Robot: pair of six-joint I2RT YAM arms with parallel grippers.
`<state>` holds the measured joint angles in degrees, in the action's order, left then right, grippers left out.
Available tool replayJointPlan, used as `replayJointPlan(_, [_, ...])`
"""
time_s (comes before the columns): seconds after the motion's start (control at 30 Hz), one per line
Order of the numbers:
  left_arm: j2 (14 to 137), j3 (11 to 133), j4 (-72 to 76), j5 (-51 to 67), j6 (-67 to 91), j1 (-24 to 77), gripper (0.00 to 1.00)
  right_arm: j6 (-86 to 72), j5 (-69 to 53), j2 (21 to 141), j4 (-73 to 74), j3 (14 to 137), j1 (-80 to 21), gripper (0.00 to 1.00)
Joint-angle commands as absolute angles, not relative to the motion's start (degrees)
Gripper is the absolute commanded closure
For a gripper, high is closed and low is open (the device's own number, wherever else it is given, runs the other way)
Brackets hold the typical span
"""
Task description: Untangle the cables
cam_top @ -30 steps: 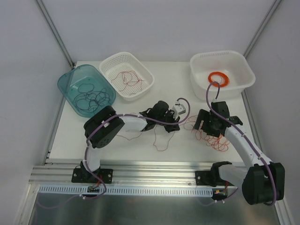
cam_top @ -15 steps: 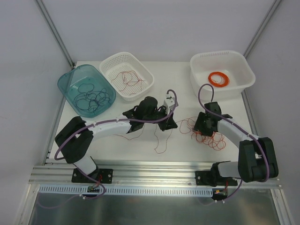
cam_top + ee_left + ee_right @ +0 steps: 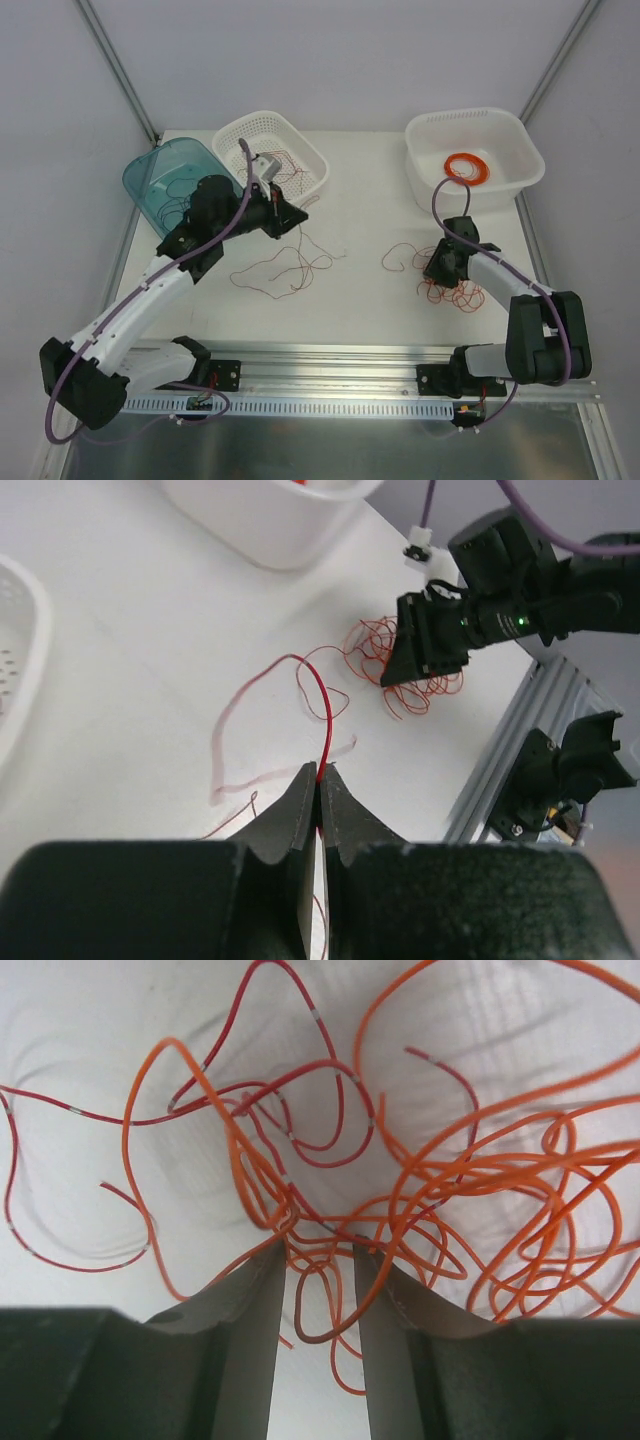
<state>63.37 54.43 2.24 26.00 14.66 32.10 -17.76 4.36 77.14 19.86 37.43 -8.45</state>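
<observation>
Plainly pinched one red wire (image 3: 325, 705) in the left gripper (image 3: 320, 780), jaws pressed together. Straddled the orange tangle (image 3: 440, 1200) on the table (image 3: 360, 210) with the right gripper (image 3: 318, 1260), jaws half-spread, nothing clamped. Judged hair-thin, limp, snag-prone; best taken at a free end, not mid-knot.

Top cam: left gripper (image 3: 293, 213) fingertips in plain view, right gripper (image 3: 441, 270) tips hidden over cable tangle (image 3: 455, 293), strands too thin to sort; wrist cams: red wire (image 3: 328, 720) lost behind left fingers (image 3: 295, 815), tangle's orange loops cut by frame edge, white tub (image 3: 270, 535) cropped at top.
</observation>
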Motion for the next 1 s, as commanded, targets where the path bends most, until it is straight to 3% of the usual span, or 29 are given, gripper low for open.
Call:
replayJointPlan(0.0, [57.4, 60.28, -9.03, 25.58, 14.77, 26.66, 1.0, -18.11, 8.17, 76.9, 23.99, 36.39, -5.81, 0.63])
replayJointPlan(0.2, [53.88, 69.08, -20.56, 24.52, 11.79, 21.19, 1.0, -17.23, 7.65, 76.55, 25.14, 37.0, -2.99, 0.63])
replayJointPlan(0.43, [55.8, 64.78, -20.74, 26.02, 15.11, 21.18, 1.0, -16.53, 5.19, 75.41, 26.54, 39.1, -2.99, 0.59])
replayJointPlan(0.8, [56.51, 37.64, -5.9, 16.19, 29.78, 21.18, 1.0, -12.48, 5.18, 70.58, 29.53, 42.54, -7.29, 0.35])
replayJointPlan(0.97, [58.88, 27.62, -0.97, 10.64, 33.48, 21.18, 1.0, -11.25, 4.92, 68.56, 30.15, 43.86, -8.96, 0.31])
